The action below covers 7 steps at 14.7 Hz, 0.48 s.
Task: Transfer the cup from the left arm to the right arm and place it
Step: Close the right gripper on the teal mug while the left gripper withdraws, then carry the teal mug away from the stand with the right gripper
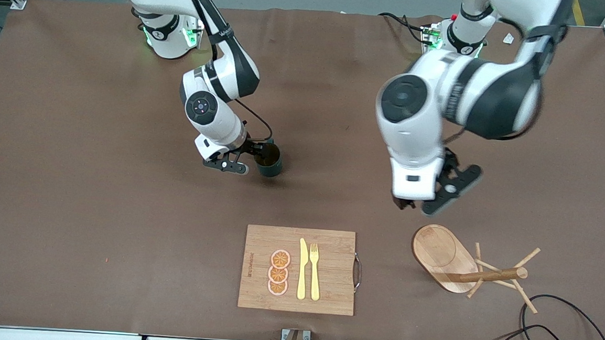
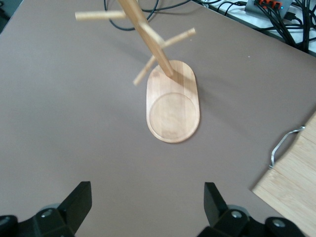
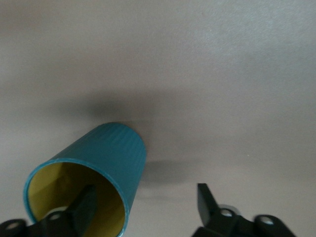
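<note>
Table [image 1: 69, 203] first: brown cloth edge to edge, cutting board [image 1: 299, 269] at the middle of the front edge, peg rack [image 1: 459, 266] toward the left arm's end. The left wrist view shows the left gripper [image 2: 148, 205] spread wide and empty above that rack. Right gripper [image 3: 143, 202] is open too (one finger [image 3: 81, 210] inside the rim). Cup [image 1: 270, 160] sits mid-table, other finger outside, wall between them, grip not closed.
</note>
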Each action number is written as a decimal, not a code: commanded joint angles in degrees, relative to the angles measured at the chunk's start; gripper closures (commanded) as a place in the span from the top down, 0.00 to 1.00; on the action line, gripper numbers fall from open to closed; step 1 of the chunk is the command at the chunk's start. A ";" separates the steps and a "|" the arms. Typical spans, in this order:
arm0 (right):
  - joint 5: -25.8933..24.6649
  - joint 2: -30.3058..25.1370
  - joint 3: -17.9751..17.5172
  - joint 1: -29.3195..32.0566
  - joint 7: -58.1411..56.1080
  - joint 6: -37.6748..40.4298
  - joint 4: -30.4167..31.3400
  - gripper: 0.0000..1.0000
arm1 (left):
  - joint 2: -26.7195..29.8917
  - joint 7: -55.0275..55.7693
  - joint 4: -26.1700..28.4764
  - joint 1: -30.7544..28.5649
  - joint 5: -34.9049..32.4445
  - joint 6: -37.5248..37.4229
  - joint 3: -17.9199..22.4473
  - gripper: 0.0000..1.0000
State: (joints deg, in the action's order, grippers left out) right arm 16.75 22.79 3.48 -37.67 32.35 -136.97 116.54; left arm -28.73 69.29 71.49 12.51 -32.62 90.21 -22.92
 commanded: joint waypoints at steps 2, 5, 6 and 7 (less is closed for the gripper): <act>1.26 0.06 0.56 -1.62 0.43 -1.28 0.44 0.33 | 3.67 -15.10 0.67 -7.12 5.36 1.19 -0.46 1.00; 0.91 0.06 0.56 -1.88 -0.36 -1.11 -0.44 0.03 | 5.43 -27.67 0.67 -14.59 11.50 2.69 -0.55 1.00; 0.74 -0.03 0.56 -1.80 -0.54 -0.93 -0.87 0.00 | 5.70 -31.72 0.67 -16.18 13.71 2.69 -0.55 1.00; 0.65 -0.03 0.56 -1.80 -2.02 -0.76 -1.57 0.00 | 6.31 -35.15 0.67 -18.29 15.73 2.78 -0.46 1.00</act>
State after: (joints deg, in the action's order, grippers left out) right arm 16.74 23.17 3.49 -38.88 32.08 -137.76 115.81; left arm -24.19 40.46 71.27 -2.29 -20.71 92.31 -22.90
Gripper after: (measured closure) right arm 0.907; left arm 0.000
